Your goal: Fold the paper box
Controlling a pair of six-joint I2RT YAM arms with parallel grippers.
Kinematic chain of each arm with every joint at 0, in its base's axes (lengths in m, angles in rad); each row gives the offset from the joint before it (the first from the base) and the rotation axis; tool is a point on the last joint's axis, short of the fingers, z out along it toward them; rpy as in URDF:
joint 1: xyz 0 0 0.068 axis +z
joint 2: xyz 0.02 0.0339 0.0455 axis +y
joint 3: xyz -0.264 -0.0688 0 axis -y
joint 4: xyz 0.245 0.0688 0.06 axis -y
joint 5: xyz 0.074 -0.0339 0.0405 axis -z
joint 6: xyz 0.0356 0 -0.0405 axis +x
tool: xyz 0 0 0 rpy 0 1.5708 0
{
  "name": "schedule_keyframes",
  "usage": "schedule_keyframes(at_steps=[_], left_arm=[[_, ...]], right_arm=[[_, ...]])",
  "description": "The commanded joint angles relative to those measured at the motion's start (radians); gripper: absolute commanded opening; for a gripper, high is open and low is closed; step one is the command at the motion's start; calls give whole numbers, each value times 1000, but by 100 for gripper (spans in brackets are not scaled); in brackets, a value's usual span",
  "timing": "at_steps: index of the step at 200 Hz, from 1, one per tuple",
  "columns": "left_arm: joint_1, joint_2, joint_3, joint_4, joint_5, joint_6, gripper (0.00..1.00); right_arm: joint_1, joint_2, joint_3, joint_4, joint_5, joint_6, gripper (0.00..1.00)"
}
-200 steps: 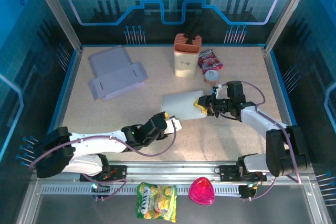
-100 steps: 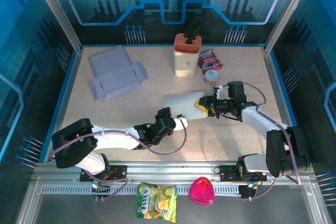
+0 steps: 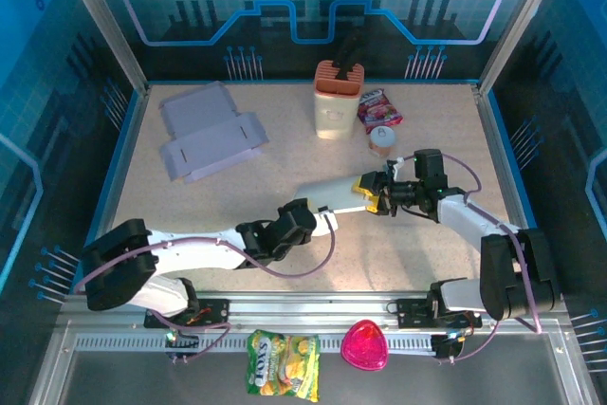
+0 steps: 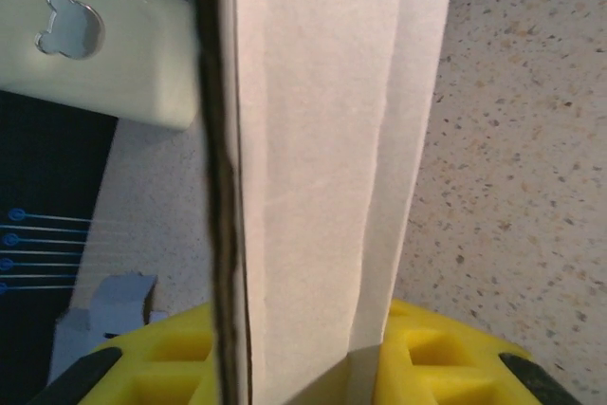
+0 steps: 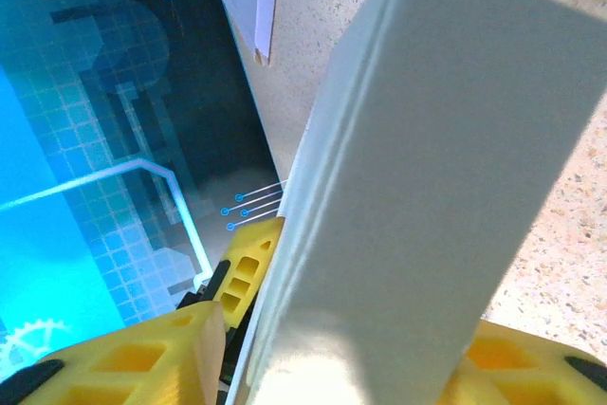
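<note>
- On the cream container's near side, the left gripper is clamping one end of the paper box.
- The right gripper is straddling the other end; whether it is gripping, I cannot tell.

Counting up: two arms, two paper boxes, five other items.

Two robot arms are reaching in from the bottom of the frame, the left arm and the right arm. One white paper box is showing at the centre. One flat grey box blank is lying at upper left; whether it is a single sheet or layered I cannot tell. One cream container, one red packet and one small round tub are standing at upper centre. One yellow snack bag and one pink heart-shaped piece are lying along the bottom edge.
</note>
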State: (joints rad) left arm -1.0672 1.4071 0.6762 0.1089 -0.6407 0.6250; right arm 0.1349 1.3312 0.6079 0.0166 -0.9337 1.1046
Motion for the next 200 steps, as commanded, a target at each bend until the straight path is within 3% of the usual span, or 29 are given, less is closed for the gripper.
schedule_keyframes(at_steps=[1,27,43,73,89,116,141,200], left_arm=[[0,-49,59,-143,46,-117,25],[0,-69,139,-344,96,-246,23],[-1,-76,205,-495,140,-334,22],[5,-54,339,-757,245,-476,20],[19,-28,404,-866,338,-527,20],[53,11,480,-979,449,-578,21],[100,55,524,-1044,508,-591,19],[179,164,593,-1107,603,-560,20]], right_arm=[[-33,-46,-15,22,-17,25,56],[-81,-156,-38,5,34,26,64],[-116,-242,-41,-102,101,-17,66],[-100,-438,-37,-329,324,-106,65],[-20,-549,-52,-389,463,-85,65],[205,-711,-105,-397,719,22,65],[391,-743,-144,-343,882,108,65],[568,-548,-161,-69,947,230,67]])
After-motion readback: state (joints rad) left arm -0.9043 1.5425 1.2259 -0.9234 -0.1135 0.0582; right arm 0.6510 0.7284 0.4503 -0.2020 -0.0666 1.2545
